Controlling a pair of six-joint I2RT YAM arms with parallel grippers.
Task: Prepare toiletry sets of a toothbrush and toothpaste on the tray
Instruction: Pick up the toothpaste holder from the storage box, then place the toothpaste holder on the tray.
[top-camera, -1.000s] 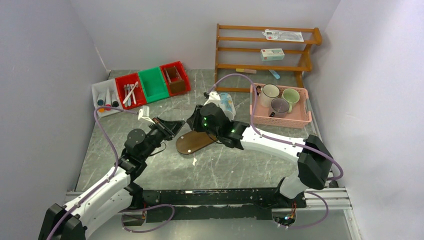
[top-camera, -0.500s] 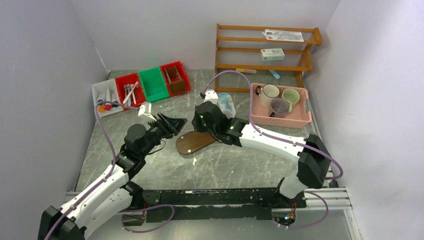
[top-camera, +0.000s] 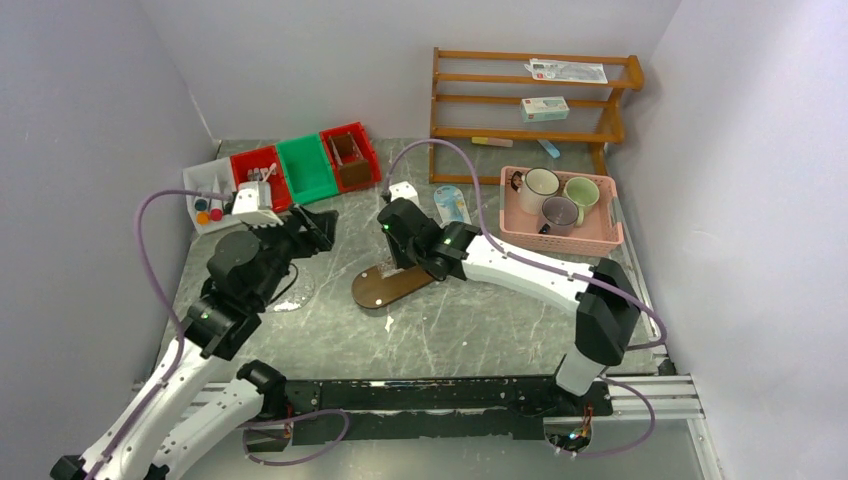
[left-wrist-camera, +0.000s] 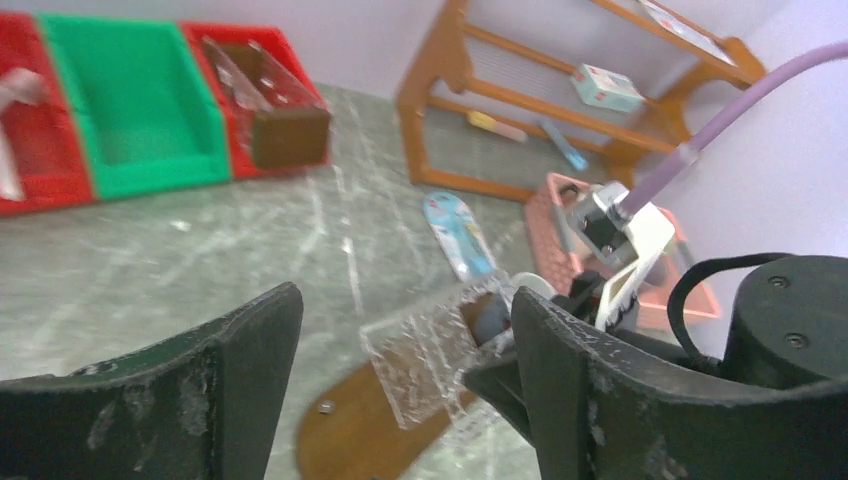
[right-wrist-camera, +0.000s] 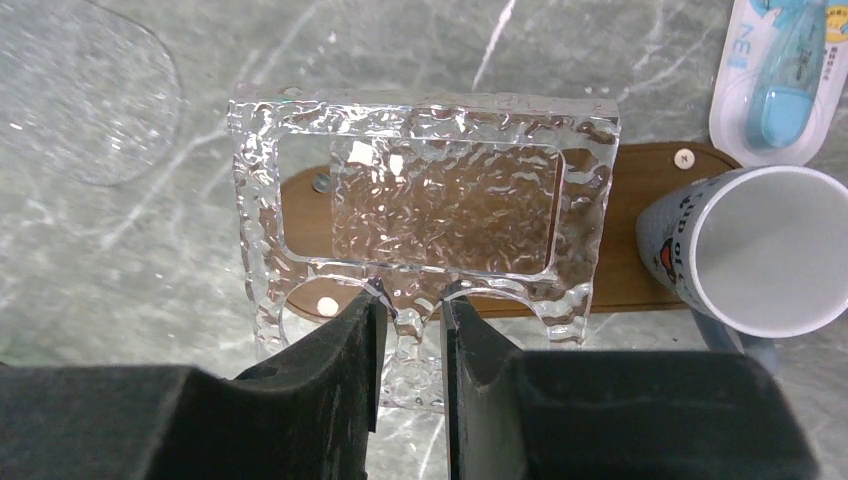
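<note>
My right gripper (right-wrist-camera: 412, 298) is shut on the rim of a clear, textured, square-sided cup (right-wrist-camera: 440, 205), which hangs over the left half of the dark brown oval tray (right-wrist-camera: 655, 225). At the tray's right end stands a grey mug (right-wrist-camera: 770, 262) with a white inside. From above, the right gripper (top-camera: 398, 250) is over the tray (top-camera: 385, 288). My left gripper (left-wrist-camera: 405, 300) (top-camera: 315, 228) is open and empty; it faces the clear cup (left-wrist-camera: 430, 350) from a short way off, left of the tray. Toothbrushes lie in a red bin (top-camera: 262, 175). Small tubes stand in a white bin (top-camera: 207, 200).
A blue and white blister pack (right-wrist-camera: 782, 70) lies behind the tray. A pink basket (top-camera: 560, 212) holds three mugs at the right. A wooden shelf (top-camera: 535, 100) stands at the back. Green (top-camera: 305, 168) and red (top-camera: 350, 155) bins sit at the back left. A clear round piece (right-wrist-camera: 85, 100) lies left of the tray.
My left gripper has opened and drawn back to the left, away from the tray. The right gripper has moved slightly down, still shut on the clear cup.
</note>
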